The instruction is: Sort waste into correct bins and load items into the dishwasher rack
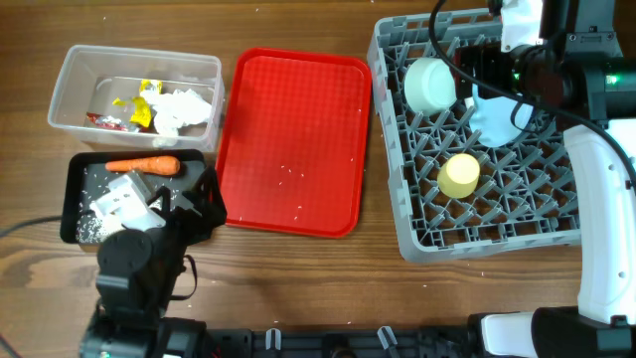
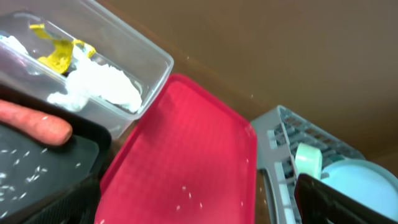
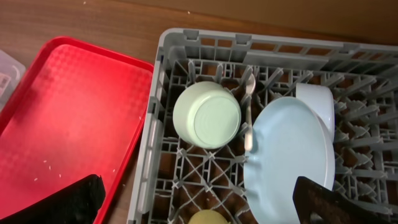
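In the black tray [image 1: 72, 214], near left: the orange carrot [image 1: 142, 165] lies flat by the far rim, with white rice grains [image 1: 91, 227] nearer on the tray floor.
Carrot axis: its long axis runs left to right, along the long side of the tray; the thin tip points left and the blunt end points right.
Clear tub [image 1: 62, 94]: just beyond the black tray; it holds yellow wrappers [image 1: 139, 104] and crumpled tissue [image 1: 184, 107].
Left end effector [image 2: 193, 199]: fingers spread wide, holding nothing, above the right end of the black tray, near the blunt end of the carrot.
Red tray [image 1: 298, 99]: in the middle of the desk [image 1: 298, 288], with only a few loose grains on it.
Rack [image 1: 393, 199]: at the right; the plate [image 3: 289, 155] stands on edge, an upturned bowl [image 3: 206, 115] is to its left, the spoon [image 3: 248, 106] is between them, and the yellow cup [image 1: 459, 175] is nearer.
Right end effector [image 3: 196, 193]: spread, empty, over the plate.
Risk, left: a low move may push the carrot or tip the shallow tray, so rice would spill.
Risk, right: a descent may knock the plate off its pegs.
Risk, grains: they are probably too small to pinch.
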`<state>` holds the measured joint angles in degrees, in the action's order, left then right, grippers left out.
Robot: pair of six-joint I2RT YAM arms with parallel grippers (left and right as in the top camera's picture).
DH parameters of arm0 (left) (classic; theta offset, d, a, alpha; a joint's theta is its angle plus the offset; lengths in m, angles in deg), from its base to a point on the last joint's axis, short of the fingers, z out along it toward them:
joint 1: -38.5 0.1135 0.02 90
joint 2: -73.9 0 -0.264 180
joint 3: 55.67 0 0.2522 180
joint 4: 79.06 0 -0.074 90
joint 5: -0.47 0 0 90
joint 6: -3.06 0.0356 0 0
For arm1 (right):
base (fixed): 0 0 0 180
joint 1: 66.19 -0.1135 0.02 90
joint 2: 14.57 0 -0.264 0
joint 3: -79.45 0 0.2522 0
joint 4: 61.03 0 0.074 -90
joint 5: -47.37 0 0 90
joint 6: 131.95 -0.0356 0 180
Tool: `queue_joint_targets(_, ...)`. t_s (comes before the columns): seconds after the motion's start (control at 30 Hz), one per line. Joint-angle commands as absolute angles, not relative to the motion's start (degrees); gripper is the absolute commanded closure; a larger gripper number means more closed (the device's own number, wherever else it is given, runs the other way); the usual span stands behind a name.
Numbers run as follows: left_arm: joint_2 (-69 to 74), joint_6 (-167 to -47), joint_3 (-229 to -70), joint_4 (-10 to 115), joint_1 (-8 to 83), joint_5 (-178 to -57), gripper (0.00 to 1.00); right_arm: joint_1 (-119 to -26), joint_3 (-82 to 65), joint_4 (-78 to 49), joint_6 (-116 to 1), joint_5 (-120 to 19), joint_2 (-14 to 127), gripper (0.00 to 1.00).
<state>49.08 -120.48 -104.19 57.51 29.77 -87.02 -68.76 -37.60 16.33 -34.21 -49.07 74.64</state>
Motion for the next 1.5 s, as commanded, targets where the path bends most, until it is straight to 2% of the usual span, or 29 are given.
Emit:
queue_joint_targets(0.0,54.59,-120.83,-93.22,66.76,30.93,-88.03,0.0,-68.59,-37.73,16.2,-34.6,-50.23,75.21,0.0)
queue_joint_targets(0.17,60.9,-120.83,-80.3,84.11,30.91,-88.82,0.0,-68.59,-37.73,16.2,-34.6,-50.23,75.21,0.0)
queue_joint_targets(0.27,63.7,-120.85,-75.17,90.21,30.91,-89.08,0.0,-68.59,-37.73,16.2,-34.6,-50.25,75.21,0.0)
queue_joint_targets(0.5,68.58,-120.81,-70.16,90.43,31.37,-89.03,0.0,-68.59,-37.73,16.2,-34.58,-50.23,75.21,0.0)
queue_joint_targets(0.83,73.74,-119.65,-69.75,82.91,35.67,-89.08,0.0,-68.59,-37.73,16.2,-34.6,-50.23,75.21,0.0)
queue_joint_targets(1.2,73.74,-104.26,-69.75,82.8,39.04,-91.39,0.0,-68.59,-37.73,16.2,-34.6,-50.23,75.21,0.0)
queue_joint_targets(1.47,73.74,-101.01,-69.75,82.8,39.04,-90.98,0.0,-68.59,-37.71,16.2,-34.58,-50.23,75.21,0.0)
